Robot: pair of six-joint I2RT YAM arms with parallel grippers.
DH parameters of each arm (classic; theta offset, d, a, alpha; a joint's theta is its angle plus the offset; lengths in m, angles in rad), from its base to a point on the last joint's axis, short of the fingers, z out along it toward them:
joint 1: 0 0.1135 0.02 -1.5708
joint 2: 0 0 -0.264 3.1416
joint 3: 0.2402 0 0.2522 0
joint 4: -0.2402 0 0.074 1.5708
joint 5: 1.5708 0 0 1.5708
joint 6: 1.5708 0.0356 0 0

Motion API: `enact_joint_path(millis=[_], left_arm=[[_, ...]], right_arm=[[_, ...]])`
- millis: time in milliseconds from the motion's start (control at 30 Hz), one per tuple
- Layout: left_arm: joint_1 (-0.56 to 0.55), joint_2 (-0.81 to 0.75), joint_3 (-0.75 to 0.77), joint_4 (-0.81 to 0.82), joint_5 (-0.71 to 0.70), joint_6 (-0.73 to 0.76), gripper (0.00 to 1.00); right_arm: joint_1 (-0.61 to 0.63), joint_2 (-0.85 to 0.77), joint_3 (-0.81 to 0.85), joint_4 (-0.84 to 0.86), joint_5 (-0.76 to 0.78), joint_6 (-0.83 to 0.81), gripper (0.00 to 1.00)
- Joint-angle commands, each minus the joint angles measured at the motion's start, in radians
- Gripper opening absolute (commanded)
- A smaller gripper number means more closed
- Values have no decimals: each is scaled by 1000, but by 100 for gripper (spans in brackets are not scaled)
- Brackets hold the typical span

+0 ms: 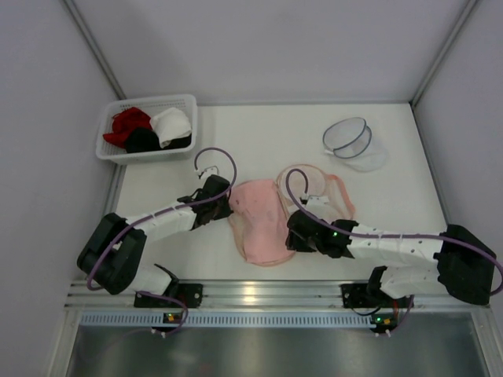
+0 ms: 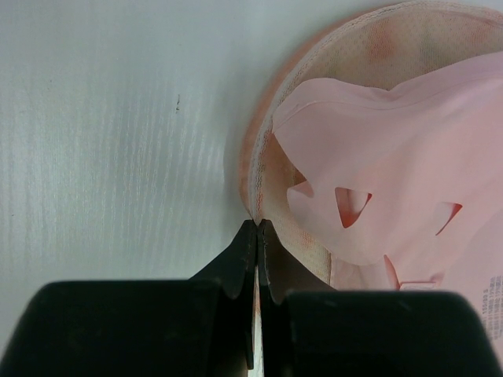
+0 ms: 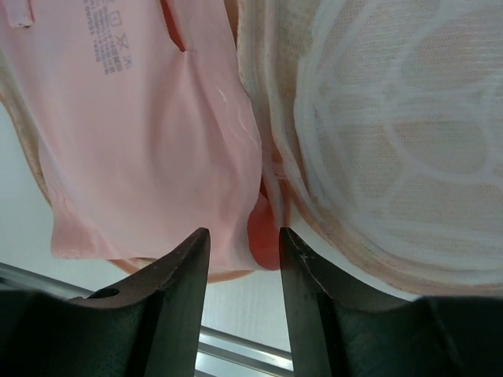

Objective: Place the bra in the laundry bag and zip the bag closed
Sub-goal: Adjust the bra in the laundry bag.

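Top view: bra (image 1: 258,224) lies spread over the open laundry bag (image 1: 316,182) on the desk (image 1: 259,141), between my left jaws and right jaws, not yet enclosed. Left wrist: left jaws clenched on the bag rim at their tips, likely anchoring it while the bra, just right, gets tucked. Right wrist: right jaws released, straddling the seam between bra and mesh half, seemingly ready to pinch.

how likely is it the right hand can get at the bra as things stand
Probably yes: the right hand is open just beside the bra, which lies uncovered on the open laundry bag, with nothing between them.
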Motion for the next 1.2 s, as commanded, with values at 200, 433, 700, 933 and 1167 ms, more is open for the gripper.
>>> enact_joint_path(millis=[200, 433, 700, 933, 1167], left_arm=[[0, -38, 5, 8, 4, 6, 0], [0, -30, 2, 8, 13, 0, 0], [0, -47, -6, 8, 8, 4, 0], [0, -44, -3, 8, 5, 12, 0], [0, -36, 5, 6, 7, 17, 0]], right_arm=[[14, 91, 13, 232, -41, 11, 33], [12, 103, -8, 382, -9, -67, 11], [-4, 91, -54, 441, 21, -127, 8], [-9, 51, -73, 250, -11, -86, 16], [-9, -105, -38, 114, 44, -101, 60]])
